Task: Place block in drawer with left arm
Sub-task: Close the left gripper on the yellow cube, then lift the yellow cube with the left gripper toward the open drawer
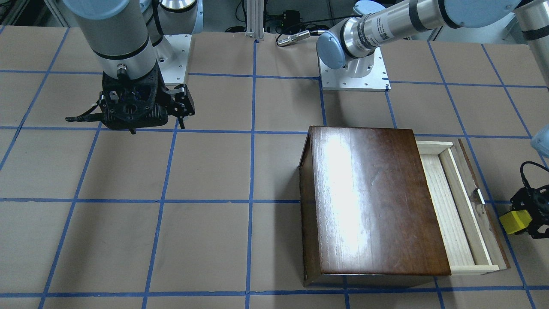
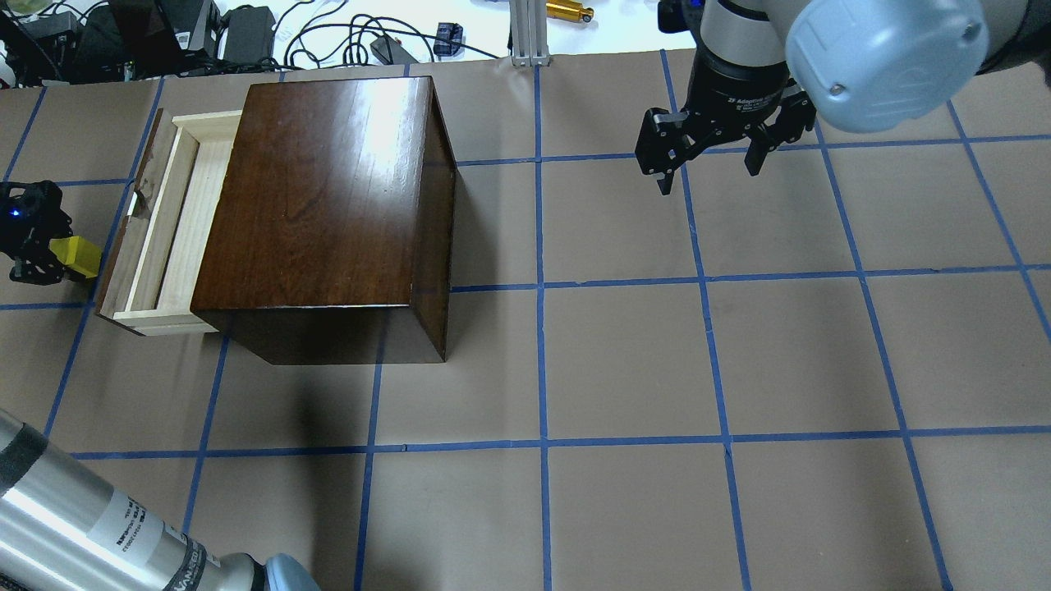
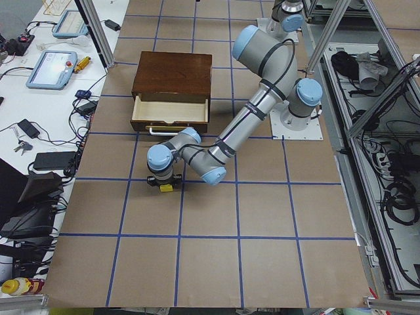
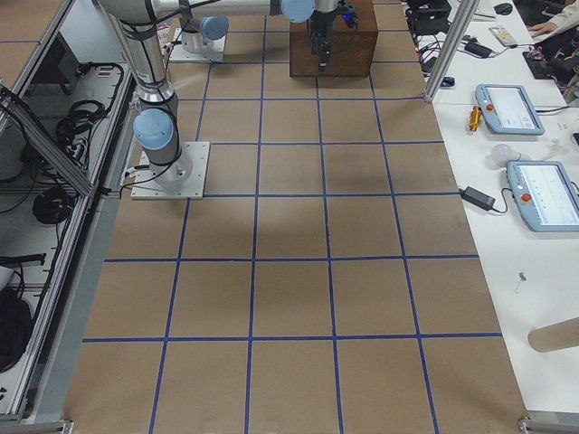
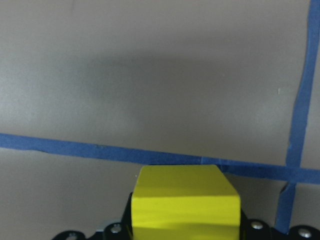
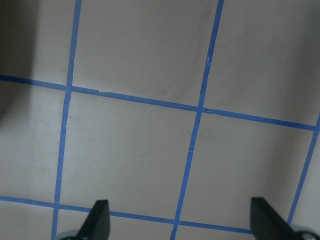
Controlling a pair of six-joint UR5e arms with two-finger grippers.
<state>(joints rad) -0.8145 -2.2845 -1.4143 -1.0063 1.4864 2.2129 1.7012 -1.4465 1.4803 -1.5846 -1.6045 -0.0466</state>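
The yellow block (image 1: 514, 222) is clamped in my left gripper (image 2: 59, 259), which is shut on it. It hangs over the table just outside the dark front of the drawer (image 1: 446, 210). The block also shows in the overhead view (image 2: 75, 254) and the left wrist view (image 5: 185, 207). The drawer (image 2: 176, 222) is pulled out of the dark-brown box (image 2: 320, 189), and its pale inside is bare. My right gripper (image 2: 708, 160) is open and empty, hovering far from the box over the other half of the table.
The table is brown paper with a blue tape grid (image 2: 542, 287). The arm bases (image 1: 354, 79) stand at the robot's edge. Cables and devices (image 2: 205, 33) lie beyond the far edge. Tablets (image 3: 52, 69) sit on a side bench.
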